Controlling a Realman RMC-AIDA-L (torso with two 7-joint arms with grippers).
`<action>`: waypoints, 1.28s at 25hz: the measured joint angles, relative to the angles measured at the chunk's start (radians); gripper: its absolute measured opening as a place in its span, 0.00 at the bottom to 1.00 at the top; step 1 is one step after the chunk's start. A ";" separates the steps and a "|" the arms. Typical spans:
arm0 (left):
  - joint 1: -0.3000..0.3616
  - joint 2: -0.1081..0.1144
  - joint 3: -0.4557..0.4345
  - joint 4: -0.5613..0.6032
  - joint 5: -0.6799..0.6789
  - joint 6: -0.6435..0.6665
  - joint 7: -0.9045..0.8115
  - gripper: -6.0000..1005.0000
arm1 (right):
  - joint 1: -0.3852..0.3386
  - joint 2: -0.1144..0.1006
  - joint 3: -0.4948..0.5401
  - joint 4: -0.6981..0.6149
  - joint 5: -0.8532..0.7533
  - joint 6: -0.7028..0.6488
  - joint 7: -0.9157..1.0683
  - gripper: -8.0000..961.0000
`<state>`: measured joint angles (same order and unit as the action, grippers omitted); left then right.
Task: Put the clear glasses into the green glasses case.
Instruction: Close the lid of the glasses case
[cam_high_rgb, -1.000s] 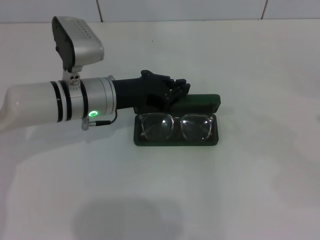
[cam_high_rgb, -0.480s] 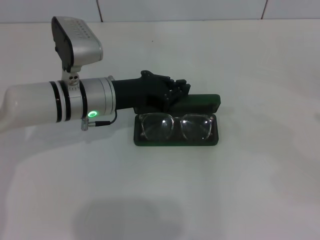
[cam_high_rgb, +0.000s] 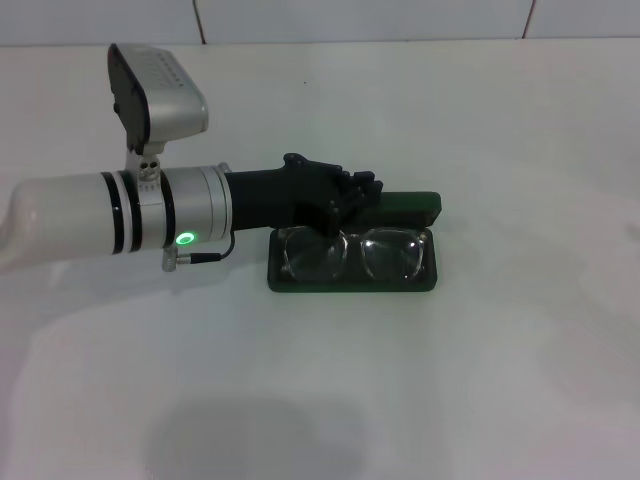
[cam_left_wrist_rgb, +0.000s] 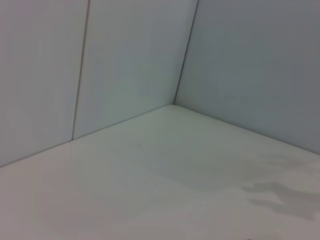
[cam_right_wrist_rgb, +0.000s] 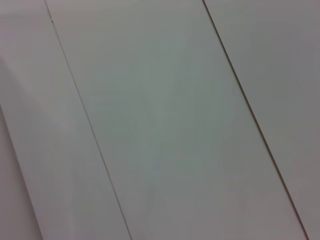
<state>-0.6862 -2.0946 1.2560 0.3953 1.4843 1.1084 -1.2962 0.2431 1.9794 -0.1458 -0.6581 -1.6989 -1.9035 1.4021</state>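
The green glasses case (cam_high_rgb: 352, 284) lies open in the middle of the white table, its lid (cam_high_rgb: 412, 204) folded back at the far side. The clear glasses (cam_high_rgb: 366, 254) lie inside the tray of the case, lenses facing up. My left gripper (cam_high_rgb: 338, 200), a black hand on a silver wrist, reaches in from the left. It hovers over the case's far left part, just above the rear rim of the glasses' left lens. Whether it touches them is unclear. The wrist views show only white wall panels and bare table. My right gripper is out of view.
The white table (cam_high_rgb: 420, 400) spreads around the case, with a white tiled wall (cam_high_rgb: 360, 20) at the far edge. The left arm's silver forearm (cam_high_rgb: 110, 210) and its camera block (cam_high_rgb: 155, 90) stand over the table's left side.
The left arm has shifted slightly right and down, bringing the black hand closer over the glasses' rear edge. The case and glasses have not moved.
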 joint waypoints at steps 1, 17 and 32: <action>0.002 0.000 0.003 0.000 -0.002 0.000 -0.001 0.13 | 0.001 0.000 0.000 0.000 0.000 0.000 0.000 0.40; 0.018 0.003 0.024 0.010 0.004 0.068 0.003 0.13 | 0.005 0.003 0.000 0.000 0.007 -0.020 0.000 0.41; 0.042 0.003 0.037 0.013 0.057 0.145 0.053 0.13 | 0.030 0.002 0.000 0.000 0.007 -0.022 0.000 0.42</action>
<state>-0.6444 -2.0915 1.2930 0.4079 1.5410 1.2536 -1.2436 0.2730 1.9812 -0.1458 -0.6581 -1.6917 -1.9252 1.4020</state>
